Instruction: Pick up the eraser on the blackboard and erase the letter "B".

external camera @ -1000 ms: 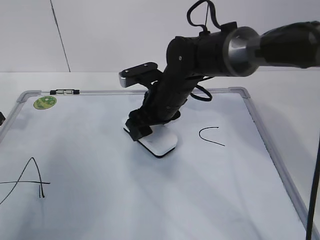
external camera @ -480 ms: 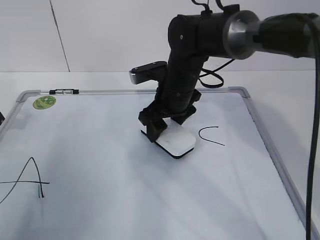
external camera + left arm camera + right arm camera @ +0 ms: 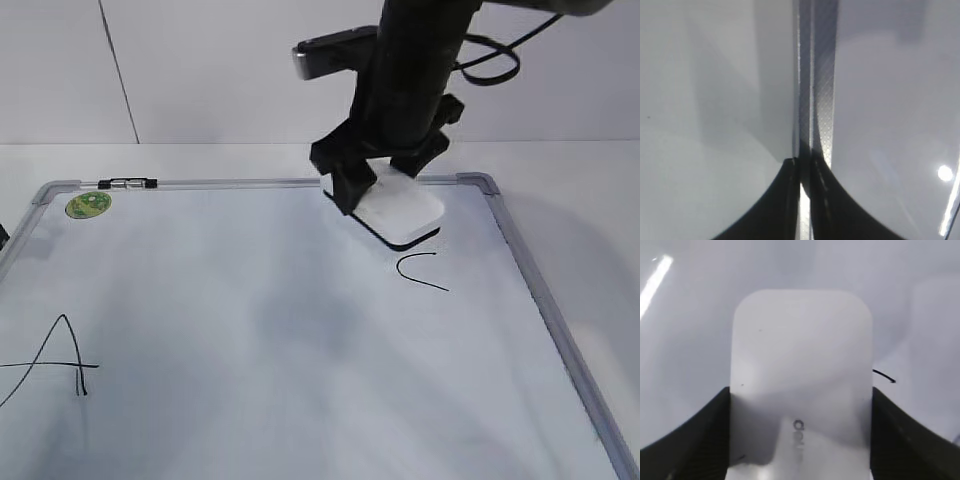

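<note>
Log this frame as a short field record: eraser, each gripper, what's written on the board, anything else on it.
eraser: white, dark underside, held tilted near the board's far edge
right gripper: shut on the eraser's sides
left gripper: shut, holding nothing
blackboard: white surface, grey frame
letters visible: A near left, C right of centre; no B visible
other: green sticker and marker at the far-left corner

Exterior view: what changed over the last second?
The right tool carried the eraser from mid-board toward the far right corner, and it now appears lifted above the "C". Grip unchanged. The blackboard, "A", sticker and marker stayed put.
</note>
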You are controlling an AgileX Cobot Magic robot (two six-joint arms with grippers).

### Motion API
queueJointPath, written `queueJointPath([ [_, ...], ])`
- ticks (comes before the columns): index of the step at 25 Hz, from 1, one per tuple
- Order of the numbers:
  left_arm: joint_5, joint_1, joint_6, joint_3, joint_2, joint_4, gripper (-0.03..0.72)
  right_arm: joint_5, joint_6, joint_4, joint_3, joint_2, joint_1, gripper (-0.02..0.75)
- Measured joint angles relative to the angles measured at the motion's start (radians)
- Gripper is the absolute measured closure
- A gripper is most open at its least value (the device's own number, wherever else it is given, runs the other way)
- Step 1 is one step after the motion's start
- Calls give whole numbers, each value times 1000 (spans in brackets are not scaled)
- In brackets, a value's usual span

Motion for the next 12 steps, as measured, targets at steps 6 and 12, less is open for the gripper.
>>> queueJointPath([
  [6, 2, 0, 0, 0, 0, -3, 657, 4, 94, -99, 0, -78, -12, 224],
  [12, 2, 0, 0, 0, 0, -13, 657, 8, 126, -45, 2, -120, -117, 224],
])
